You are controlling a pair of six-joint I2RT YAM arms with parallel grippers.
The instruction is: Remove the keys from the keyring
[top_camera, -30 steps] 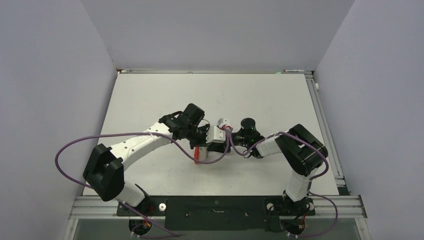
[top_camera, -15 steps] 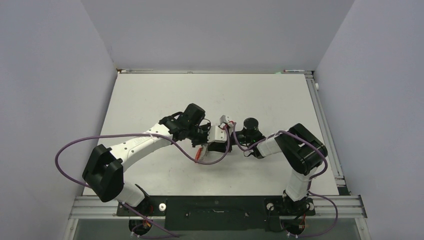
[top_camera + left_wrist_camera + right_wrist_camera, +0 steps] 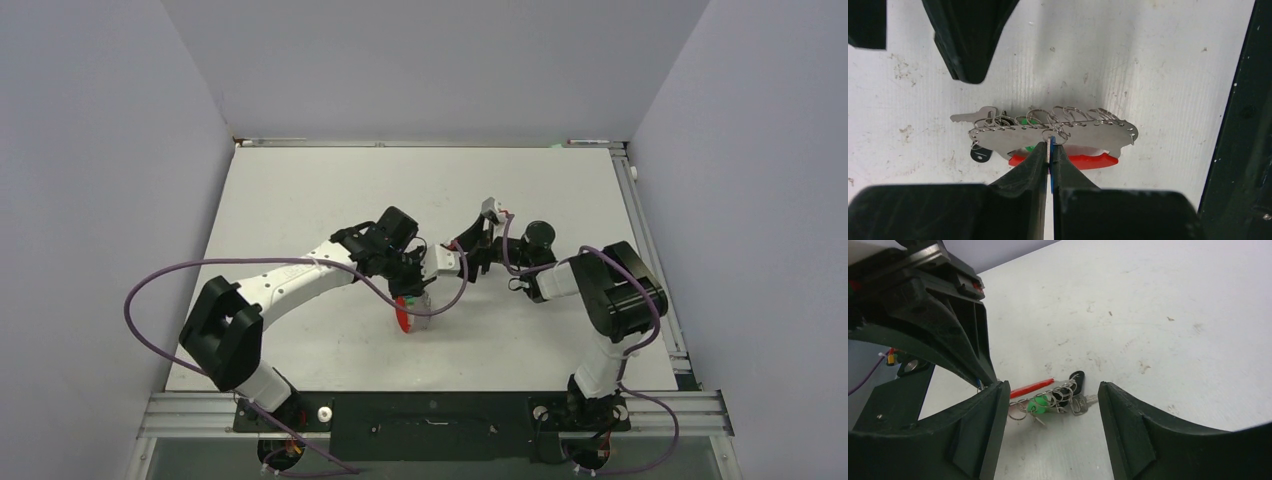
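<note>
The white table (image 3: 300, 200) carries both arms. The left arm (image 3: 290, 285) and right arm (image 3: 600, 290) meet near its middle, and from above their purple cables and black wrists cover most of the small things there.

The right gripper (image 3: 1053, 387) stands open, a finger on either side of the bunch and touching nothing. The left gripper (image 3: 1050, 150) is closed. Its tips pinch the blue key (image 3: 1051, 172), of which only a thin edge shows.

The keyring (image 3: 1083, 135) hangs in the air just past those tips. It looks like a silvery strip with small wire loops, its red part half hidden beneath.

A silver key (image 3: 968, 118) and a black-headed key (image 3: 981, 154) stick out at one end. The green key (image 3: 1038, 405) is tangled among the loops, its outline unclear.
</note>
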